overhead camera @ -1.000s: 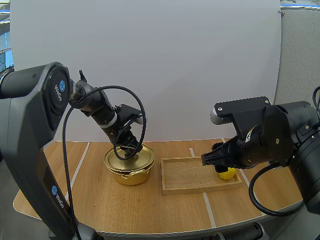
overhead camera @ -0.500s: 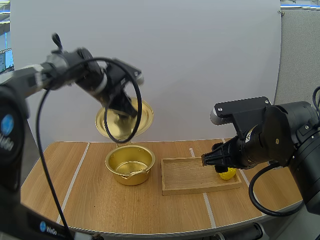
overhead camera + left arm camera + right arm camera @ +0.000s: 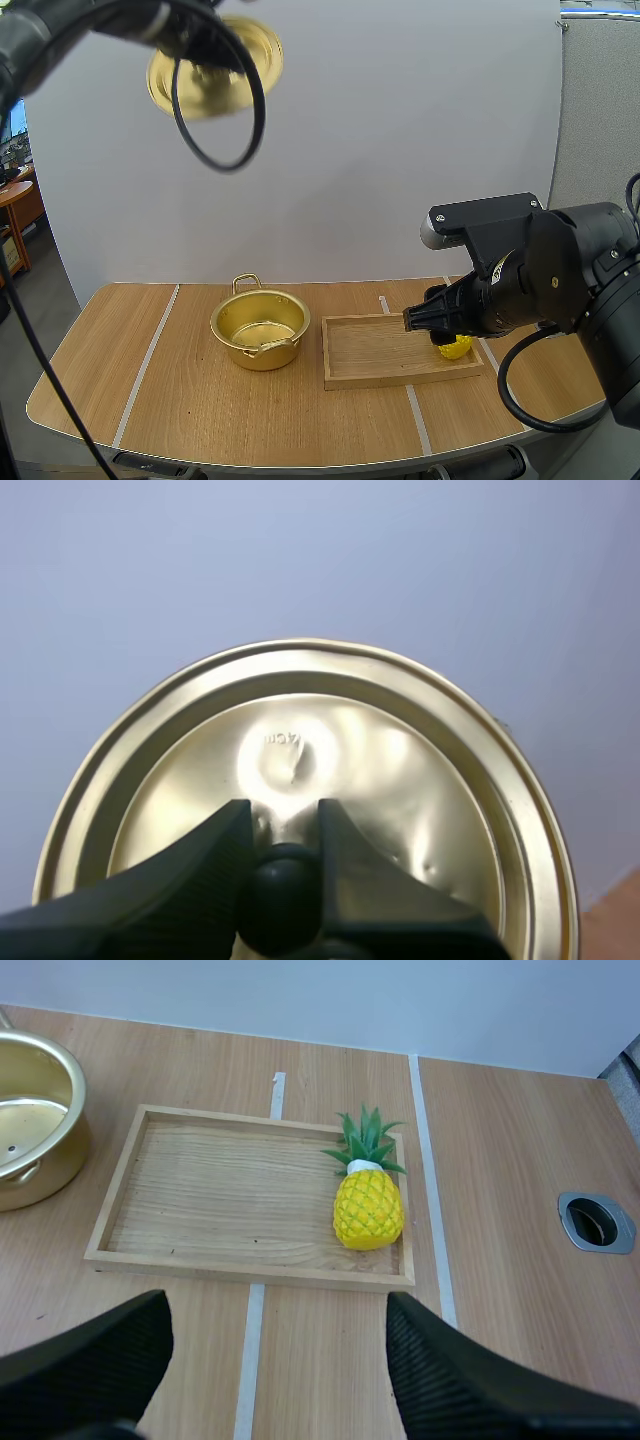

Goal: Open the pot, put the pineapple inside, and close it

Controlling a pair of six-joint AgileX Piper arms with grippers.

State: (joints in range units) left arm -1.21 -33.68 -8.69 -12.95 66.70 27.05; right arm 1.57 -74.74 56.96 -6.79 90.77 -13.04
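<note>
Half the pineapple (image 3: 457,347) hides behind the right arm (image 3: 540,270); lid (image 3: 215,92) aloft.

white backdrop (image 3: 400,150) behind wooden table (image 3: 200,400) crossed by pale stripes (image 3: 147,365); grey partition (image 3: 600,120) beside.

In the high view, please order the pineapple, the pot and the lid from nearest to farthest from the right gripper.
1. Pineapple, in the tray, just beside the right gripper.
2. Pot, left of the tray.
3. Lid, held high up at the far left.
</note>
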